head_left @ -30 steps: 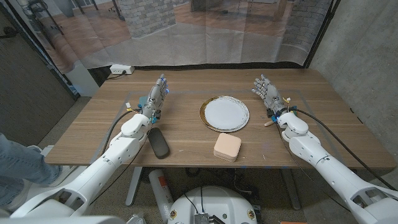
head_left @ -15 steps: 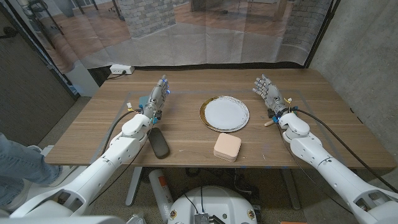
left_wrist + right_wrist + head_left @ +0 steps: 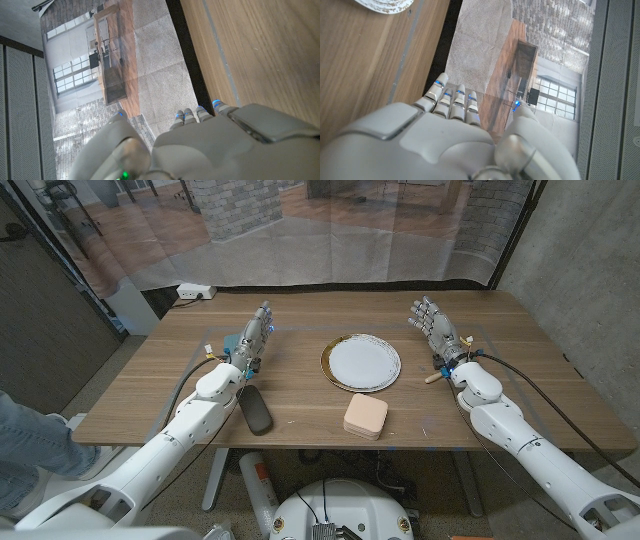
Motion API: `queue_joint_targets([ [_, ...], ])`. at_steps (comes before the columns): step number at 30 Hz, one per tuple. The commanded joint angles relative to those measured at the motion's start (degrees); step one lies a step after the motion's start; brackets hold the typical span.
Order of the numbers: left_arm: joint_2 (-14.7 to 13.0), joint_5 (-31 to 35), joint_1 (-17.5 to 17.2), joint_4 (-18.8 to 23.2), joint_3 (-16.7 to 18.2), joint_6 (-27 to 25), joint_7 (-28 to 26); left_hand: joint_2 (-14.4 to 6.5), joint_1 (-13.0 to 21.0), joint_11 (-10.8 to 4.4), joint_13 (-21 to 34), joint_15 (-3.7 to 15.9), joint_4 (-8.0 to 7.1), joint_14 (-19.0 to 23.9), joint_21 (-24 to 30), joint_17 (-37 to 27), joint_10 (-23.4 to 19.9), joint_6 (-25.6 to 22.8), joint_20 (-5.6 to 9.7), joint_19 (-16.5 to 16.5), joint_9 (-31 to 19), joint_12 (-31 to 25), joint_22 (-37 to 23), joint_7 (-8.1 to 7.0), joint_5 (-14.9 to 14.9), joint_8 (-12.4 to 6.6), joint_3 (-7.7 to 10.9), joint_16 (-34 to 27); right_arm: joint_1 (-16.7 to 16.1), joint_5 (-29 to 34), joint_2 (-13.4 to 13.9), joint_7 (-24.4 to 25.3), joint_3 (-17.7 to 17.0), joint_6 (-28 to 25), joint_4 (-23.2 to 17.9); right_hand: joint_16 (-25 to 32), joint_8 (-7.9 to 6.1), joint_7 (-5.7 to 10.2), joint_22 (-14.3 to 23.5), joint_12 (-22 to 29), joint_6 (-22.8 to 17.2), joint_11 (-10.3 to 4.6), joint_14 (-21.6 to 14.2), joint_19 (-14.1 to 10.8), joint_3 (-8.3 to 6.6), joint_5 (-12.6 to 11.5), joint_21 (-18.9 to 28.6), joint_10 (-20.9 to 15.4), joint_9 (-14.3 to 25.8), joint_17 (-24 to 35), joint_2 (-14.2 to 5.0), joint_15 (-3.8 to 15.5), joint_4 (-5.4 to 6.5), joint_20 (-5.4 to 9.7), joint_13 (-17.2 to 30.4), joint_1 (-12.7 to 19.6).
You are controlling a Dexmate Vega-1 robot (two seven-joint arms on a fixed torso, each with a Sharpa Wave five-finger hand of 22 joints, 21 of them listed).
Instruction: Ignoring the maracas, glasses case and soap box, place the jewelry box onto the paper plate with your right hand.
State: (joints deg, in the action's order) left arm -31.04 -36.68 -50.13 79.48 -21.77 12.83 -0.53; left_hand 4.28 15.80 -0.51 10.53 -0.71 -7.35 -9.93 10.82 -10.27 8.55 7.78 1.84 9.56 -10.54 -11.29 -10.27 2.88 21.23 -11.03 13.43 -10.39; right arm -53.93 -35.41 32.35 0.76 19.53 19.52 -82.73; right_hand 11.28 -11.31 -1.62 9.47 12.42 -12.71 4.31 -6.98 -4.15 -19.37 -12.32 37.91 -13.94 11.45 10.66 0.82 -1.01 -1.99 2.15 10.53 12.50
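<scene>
1. My left hand [image 3: 252,340] stands at the left of the desk [image 3: 300,395], fingers straight and close together, nothing in them. In the left wrist view the palm of this hand [image 3: 225,145] lies over the desk's far edge.
2. A dark glasses case [image 3: 256,410] lies near the front edge, just beside my left forearm.
3. The paper plate [image 3: 361,363], white with a gold rim, sits mid-desk with nothing on it.
4. The jewelry box [image 3: 366,417], pale pink and squarish, rests on the desk just in front of the plate, near the front edge, apart from both hands.
5. My right hand [image 3: 437,328] is raised over the right of the desk, fingers spread, holding nothing. Right wrist view: hand palm [image 3: 445,135]; plate rim [image 3: 385,6].
6. A small wooden handle [image 3: 432,378] pokes out by my right wrist; I cannot tell what it belongs to.
</scene>
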Motion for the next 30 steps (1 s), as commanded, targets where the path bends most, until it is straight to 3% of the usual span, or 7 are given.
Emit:
queue_joint_targets([
  [1,-0.79,-0.10,0.01,0.21,-0.01,-0.15,1.23,-0.22,0.57,0.32,0.23,-0.15,0.46,-3.19,0.39,-0.16,-0.01,0.05,1.32,3.38,-0.12,-0.49,-0.13,0.20,0.36,-0.24,0.24,-0.36,-3.34,1.71,1.91,1.77,-0.74,0.71,-4.51,0.24,-0.46,0.09,0.28,0.28,-0.62,-0.24,-0.61,-0.31,-0.22,-0.09,-0.21,-0.64,-0.03,-0.04,0.04,0.03,-0.35,0.84,0.27,0.91],
  [30,-2.94,0.64,-0.18,2.49,0.30,-1.62,1.03,-0.57,0.95,0.00,0.22,0.02,0.68,-2.54,0.44,-0.16,-0.76,-0.93,0.84,3.58,-0.11,-0.72,-0.14,0.19,0.29,-0.55,0.04,-0.52,-10.65,3.80,5.12,2.86,-3.40,4.35,-11.73,0.39,-0.49,0.42,0.31,0.57,-1.16,-0.19,-1.65,-0.88,-0.24,0.03,-1.16,-1.60,-0.17,-0.07,-0.08,0.45,-0.84,0.76,0.26,1.41],
])
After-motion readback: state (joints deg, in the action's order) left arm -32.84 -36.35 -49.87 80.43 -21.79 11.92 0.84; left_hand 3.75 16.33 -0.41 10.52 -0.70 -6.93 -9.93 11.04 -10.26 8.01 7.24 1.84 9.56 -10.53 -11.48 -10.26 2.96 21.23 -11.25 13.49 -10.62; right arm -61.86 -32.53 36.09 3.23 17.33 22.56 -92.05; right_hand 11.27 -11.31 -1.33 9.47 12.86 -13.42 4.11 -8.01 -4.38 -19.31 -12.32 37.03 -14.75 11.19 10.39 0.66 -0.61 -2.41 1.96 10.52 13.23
